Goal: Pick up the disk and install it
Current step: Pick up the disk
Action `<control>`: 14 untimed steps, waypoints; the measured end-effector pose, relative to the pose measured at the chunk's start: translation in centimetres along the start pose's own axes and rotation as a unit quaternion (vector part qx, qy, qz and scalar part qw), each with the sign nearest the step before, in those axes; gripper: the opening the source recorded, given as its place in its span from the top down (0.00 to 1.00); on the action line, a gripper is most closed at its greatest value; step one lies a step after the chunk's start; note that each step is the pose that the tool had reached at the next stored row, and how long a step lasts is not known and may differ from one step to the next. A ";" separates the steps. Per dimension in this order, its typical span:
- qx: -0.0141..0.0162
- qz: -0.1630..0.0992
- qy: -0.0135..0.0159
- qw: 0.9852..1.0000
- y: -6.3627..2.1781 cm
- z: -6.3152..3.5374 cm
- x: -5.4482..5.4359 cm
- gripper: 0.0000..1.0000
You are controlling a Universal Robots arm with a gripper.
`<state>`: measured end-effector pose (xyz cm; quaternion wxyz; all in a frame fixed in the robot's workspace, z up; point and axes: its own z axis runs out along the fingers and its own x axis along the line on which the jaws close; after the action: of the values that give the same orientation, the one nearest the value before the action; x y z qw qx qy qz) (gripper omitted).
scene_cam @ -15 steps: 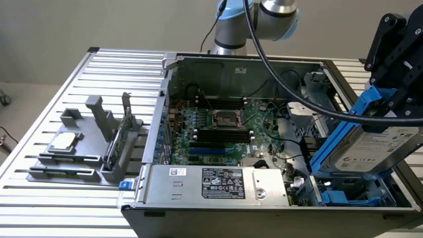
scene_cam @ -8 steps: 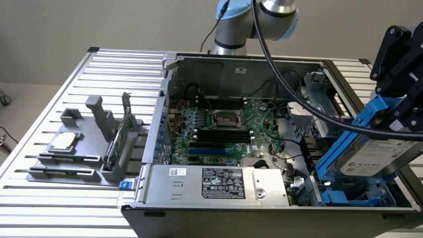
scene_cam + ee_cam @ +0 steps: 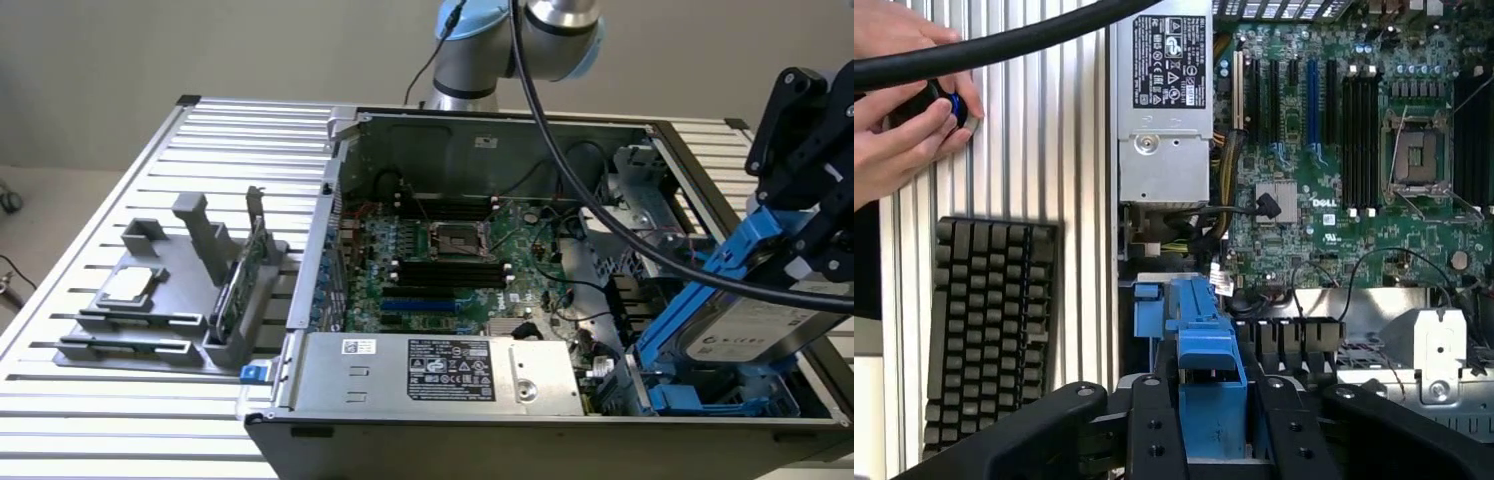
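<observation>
Disk (image 3: 754, 325) in blue carrier clamped between fingers (image 3: 1154, 430), held tilted; lower end past them, inside open computer case (image 3: 467, 130) beside blue drive bay (image 3: 687, 400); motherboard (image 3: 454, 260) farther out from fingers, power supply (image 3: 441, 370) alongside.

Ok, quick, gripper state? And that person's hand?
Gripper: closed on the disk, held tilted over the computer case.
Hand: fingers on a small dark, blue-centred object; cannot tell what.

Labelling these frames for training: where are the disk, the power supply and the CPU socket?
disk (image 3: 747, 335): exterior view, on its white label.
power supply (image 3: 450, 370): exterior view, on its dark label sticker.
CPU socket (image 3: 455, 240): exterior view, on its centre.
</observation>
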<state>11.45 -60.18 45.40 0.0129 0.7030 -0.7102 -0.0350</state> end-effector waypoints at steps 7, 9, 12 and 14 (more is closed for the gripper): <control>0.000 -0.009 -0.002 1.000 -0.38 0.27 0.3 0.67; 0.000 -0.012 -0.003 1.000 -0.52 0.28 0.3 0.67; 0.000 -0.013 -0.003 1.000 -0.55 0.29 0.3 0.67; 0.000 -0.013 -0.003 1.000 -0.56 0.30 0.3 0.67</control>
<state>11.99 -60.52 45.05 0.0108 0.7123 -0.7008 -0.0372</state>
